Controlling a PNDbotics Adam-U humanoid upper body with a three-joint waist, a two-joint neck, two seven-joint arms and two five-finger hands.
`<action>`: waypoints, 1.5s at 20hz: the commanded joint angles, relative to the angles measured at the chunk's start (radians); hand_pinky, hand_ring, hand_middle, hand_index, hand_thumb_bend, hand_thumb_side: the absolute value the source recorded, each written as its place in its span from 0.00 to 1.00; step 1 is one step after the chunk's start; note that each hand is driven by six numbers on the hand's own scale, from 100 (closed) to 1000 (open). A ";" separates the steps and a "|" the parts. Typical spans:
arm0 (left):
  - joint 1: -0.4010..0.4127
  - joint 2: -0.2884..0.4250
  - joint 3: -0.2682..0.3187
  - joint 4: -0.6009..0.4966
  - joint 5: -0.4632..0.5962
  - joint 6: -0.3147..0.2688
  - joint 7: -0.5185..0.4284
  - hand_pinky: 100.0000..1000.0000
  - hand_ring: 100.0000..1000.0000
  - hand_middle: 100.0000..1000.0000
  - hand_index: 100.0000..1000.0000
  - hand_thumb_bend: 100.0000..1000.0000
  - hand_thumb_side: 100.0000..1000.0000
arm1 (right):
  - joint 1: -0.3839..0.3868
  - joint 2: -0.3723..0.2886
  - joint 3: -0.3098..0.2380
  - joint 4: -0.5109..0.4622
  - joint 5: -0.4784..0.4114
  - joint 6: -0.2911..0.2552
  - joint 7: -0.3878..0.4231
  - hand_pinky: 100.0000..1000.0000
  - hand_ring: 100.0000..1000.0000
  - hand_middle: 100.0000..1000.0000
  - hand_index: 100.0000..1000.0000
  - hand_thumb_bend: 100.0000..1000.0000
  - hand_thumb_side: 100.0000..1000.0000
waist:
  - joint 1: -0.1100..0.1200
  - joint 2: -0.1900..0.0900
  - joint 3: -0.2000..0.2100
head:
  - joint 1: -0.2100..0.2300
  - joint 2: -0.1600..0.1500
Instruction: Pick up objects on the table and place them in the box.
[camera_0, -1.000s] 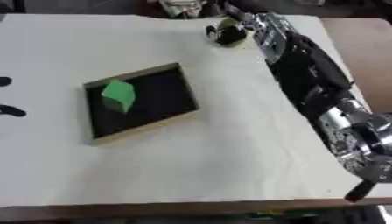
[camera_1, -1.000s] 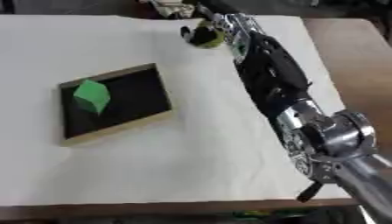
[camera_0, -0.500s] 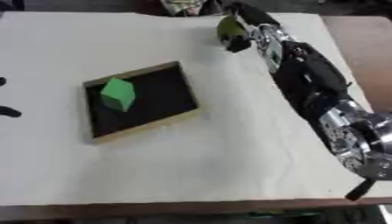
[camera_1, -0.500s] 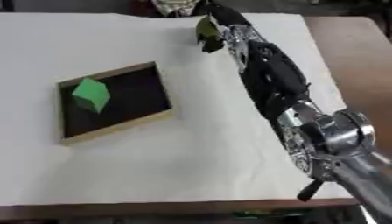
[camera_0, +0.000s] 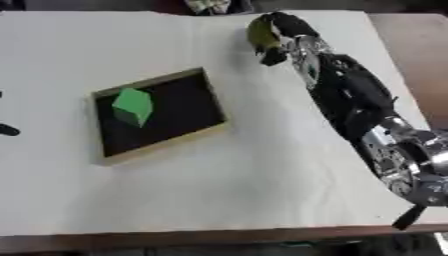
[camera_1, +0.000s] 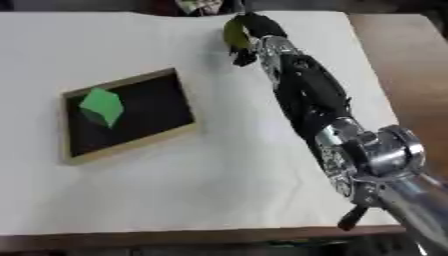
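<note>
White table under everything. My right arm reaches far across right side. Box left of centre, green block inside. My right hand open at yellow-green object, far edge. Left hand: only dark tips at left edge, cannot tell.

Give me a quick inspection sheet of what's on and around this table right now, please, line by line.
Surface: table covered with a white sheet; bare brown wood shows at the right and near edges.
Job's things: shallow box with a wooden rim and dark inside, left of centre, holding a green block; a yellow-green object at the open right hand near the far edge.
Clutter: something small and pale beyond the far edge, unclear what.
Hands: right hand open at the yellow-green object; left hand only a dark tip at the left edge.
Cables: nothing seen.
Surroundings: dark, nothing clear.
</note>
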 joint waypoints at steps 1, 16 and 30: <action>-0.012 0.005 -0.003 -0.017 -0.004 -0.002 -0.005 0.51 0.98 0.71 0.82 0.37 0.86 | -0.011 -0.012 0.002 -0.031 0.031 0.000 -0.052 0.82 0.82 0.59 0.76 0.00 0.19 | 0.007 -0.013 0.001 | -0.006 -0.007; -0.010 0.005 0.003 -0.017 -0.004 0.000 -0.002 0.51 0.98 0.70 0.82 0.37 0.86 | -0.026 -0.011 0.029 -0.159 0.053 -0.110 -0.390 0.69 0.60 0.17 0.34 0.00 0.07 | 0.008 -0.016 -0.016 | -0.005 -0.009; -0.008 0.009 0.007 -0.017 -0.004 0.002 0.003 0.51 0.98 0.70 0.82 0.37 0.86 | -0.003 0.068 0.244 -0.391 -0.149 -0.427 -0.183 0.70 0.60 0.17 0.34 0.00 0.10 | 0.002 -0.024 -0.029 | 0.000 -0.009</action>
